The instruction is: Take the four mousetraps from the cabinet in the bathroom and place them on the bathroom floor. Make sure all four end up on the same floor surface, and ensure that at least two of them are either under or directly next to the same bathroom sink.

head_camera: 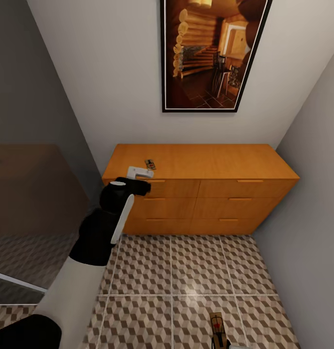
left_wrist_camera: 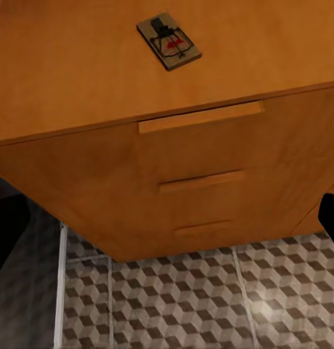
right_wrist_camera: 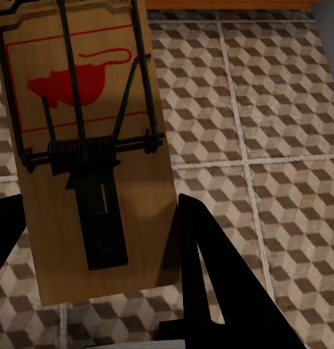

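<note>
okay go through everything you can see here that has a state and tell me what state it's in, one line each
mousetrap on the cabinet: lying flat on the top, near the front edge, not gripped.
mousetrap in the right gripper: held between the fingers above the tiles, spring side facing the camera.
right gripper: shut on that trap.
left gripper: over the cabinet top beside the trap; open or shut unclear.
cabinet: all visible drawers closed.

From the head we look down at the cabinet (head_camera: pixel 201 186) against the wall. Our left wrist hovers close above its top and drawer fronts. Our right wrist looks closely down onto the bathroom floor (right_wrist_camera: pixel 283 109), which all views share.
</note>
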Robot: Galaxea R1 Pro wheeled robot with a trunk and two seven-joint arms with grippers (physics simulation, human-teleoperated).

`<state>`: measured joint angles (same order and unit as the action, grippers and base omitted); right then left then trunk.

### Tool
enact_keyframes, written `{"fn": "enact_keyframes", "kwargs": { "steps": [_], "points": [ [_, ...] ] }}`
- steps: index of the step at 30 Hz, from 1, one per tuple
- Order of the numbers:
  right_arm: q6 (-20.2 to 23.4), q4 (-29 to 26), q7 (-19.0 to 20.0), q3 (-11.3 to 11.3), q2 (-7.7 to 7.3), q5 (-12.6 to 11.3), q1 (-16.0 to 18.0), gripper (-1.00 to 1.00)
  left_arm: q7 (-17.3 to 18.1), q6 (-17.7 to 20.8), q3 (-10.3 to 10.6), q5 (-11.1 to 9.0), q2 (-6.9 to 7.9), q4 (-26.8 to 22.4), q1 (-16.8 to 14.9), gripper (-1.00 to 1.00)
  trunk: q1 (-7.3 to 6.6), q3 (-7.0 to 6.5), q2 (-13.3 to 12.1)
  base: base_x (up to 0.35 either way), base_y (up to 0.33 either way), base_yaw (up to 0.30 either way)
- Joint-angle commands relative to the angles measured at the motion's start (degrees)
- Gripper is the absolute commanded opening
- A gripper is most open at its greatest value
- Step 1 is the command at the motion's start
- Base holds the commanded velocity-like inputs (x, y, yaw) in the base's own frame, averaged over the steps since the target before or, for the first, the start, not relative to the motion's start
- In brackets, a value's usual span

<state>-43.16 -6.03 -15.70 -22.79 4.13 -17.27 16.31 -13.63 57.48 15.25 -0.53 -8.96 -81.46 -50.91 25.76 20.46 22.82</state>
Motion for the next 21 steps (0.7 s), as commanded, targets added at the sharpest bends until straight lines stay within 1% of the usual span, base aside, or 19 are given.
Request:
{"fn": "enact_keyframes", "kwargs": {
  "steps": [1, 4, 7, 10, 16, 21],
  "points": [
    [-0.2, 0.0, -0.2, -0.5, 0.00, -0.5, 0.0, -1.00, -0.2, 0.3, 0.0, -0.1, 0.00, 1.8, -1.2, 1.00, 0.03, 0.09, 0.1, 0.000, 0.000, 0.000],
    [-0.2, 0.0, -0.2, -0.5, 0.00, -0.5, 0.1, -1.00, -0.2, 0.2, 0.0, -0.1, 0.00, 5.0, -3.0, 1.00, 0.03, 0.09, 0.1, 0.000, 0.000, 0.000],
    [-0.1, 0.0, -0.2, -0.5, 0.00, -0.5, 0.0, -1.00, -0.3, 0.2, 0.0, -0.1, 0.00, 7.0, -4.0, 1.00, 0.03, 0.09, 0.1, 0.000, 0.000, 0.000],
    [-0.2, 0.0, -0.2, -0.5, 0.00, -0.5, 0.0, -1.00, -0.2, 0.2, 0.0, -0.1, 0.00, 7.7, -4.5, 1.00, 0.03, 0.09, 0.1, 0.000, 0.000, 0.000],
    [-0.2, 0.0, -0.1, -0.5, 0.00, -0.4, 0.0, -1.00, -0.1, 0.4, 0.0, -0.5, 0.05, 6.9, -4.8, 1.00, 0.03, 0.09, 0.1, 0.000, 0.000, 0.000],
    [-0.2, 0.0, -0.1, -0.5, 0.00, -0.4, 0.0, -1.00, 0.1, 0.5, 0.0, -1.7, 0.08, 4.0, -4.8, 1.00, 0.03, 0.09, 0.1, 0.000, 0.000, 0.000]
  ]
}}
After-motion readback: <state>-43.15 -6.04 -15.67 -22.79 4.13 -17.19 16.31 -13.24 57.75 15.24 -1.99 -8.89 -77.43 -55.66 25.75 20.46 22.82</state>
